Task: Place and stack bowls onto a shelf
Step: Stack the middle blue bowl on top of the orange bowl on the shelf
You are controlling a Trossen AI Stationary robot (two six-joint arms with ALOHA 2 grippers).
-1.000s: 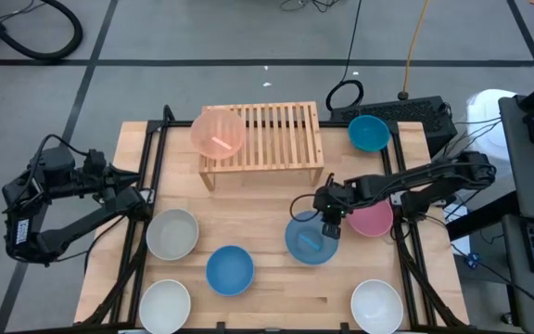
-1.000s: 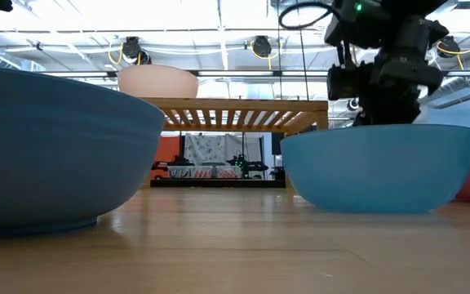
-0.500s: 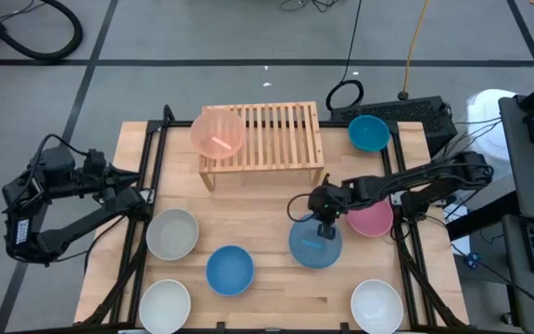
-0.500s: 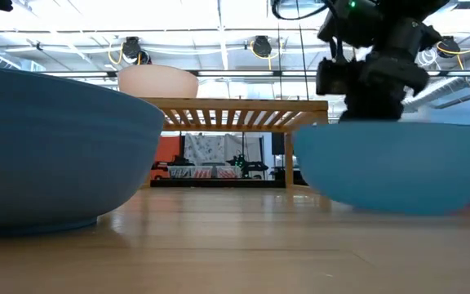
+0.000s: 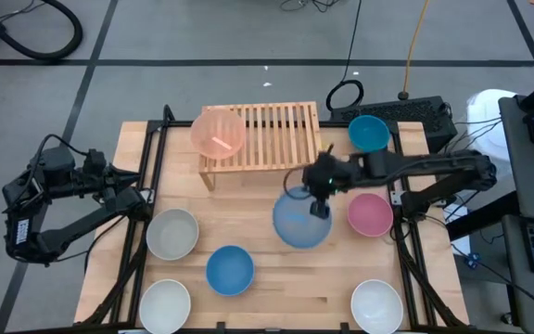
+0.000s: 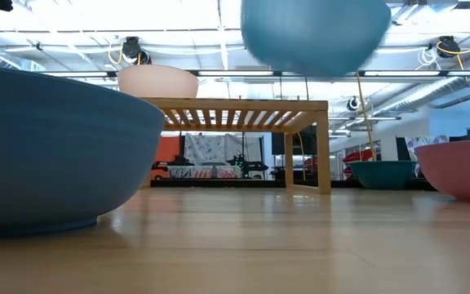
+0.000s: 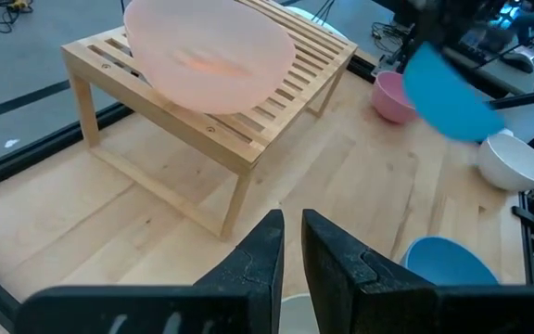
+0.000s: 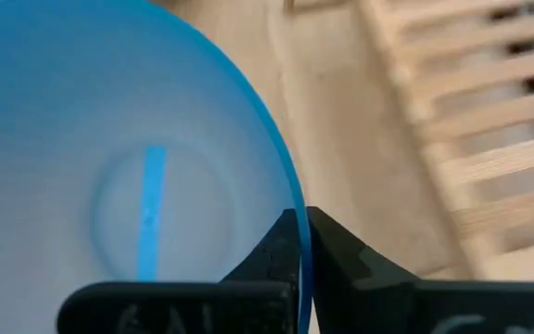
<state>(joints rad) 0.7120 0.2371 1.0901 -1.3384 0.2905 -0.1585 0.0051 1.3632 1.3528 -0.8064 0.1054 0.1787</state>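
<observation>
Along the table's near edge sit a white bowl (image 5: pixel 165 303) toward the left corner and another white bowl (image 5: pixel 376 305) toward the right. Just behind them are a blue bowl (image 5: pixel 229 269) and a grey-beige bowl (image 5: pixel 172 233).

Mid-table, my right gripper (image 5: pixel 319 208) is clamped shut on the far rim of a pale blue bowl (image 5: pixel 301 221), which hangs in the air, clear of the table, just in front of the shelf's right end. A pink bowl (image 5: pixel 371 213) rests near the right edge.

At the far edge stands the shelf (image 5: pixel 276 139), with a pale orange-pink bowl (image 5: pixel 218 132) on its left end. A teal bowl (image 5: pixel 368 133) sits right of it.

My left gripper (image 7: pixel 290 243) waits beyond the left edge, fingers nearly together, holding nothing.

The risk, as I judge it: a thin pinch on one rim lets the bowl swing or slip, or its underside could catch the shelf's front edge.
</observation>
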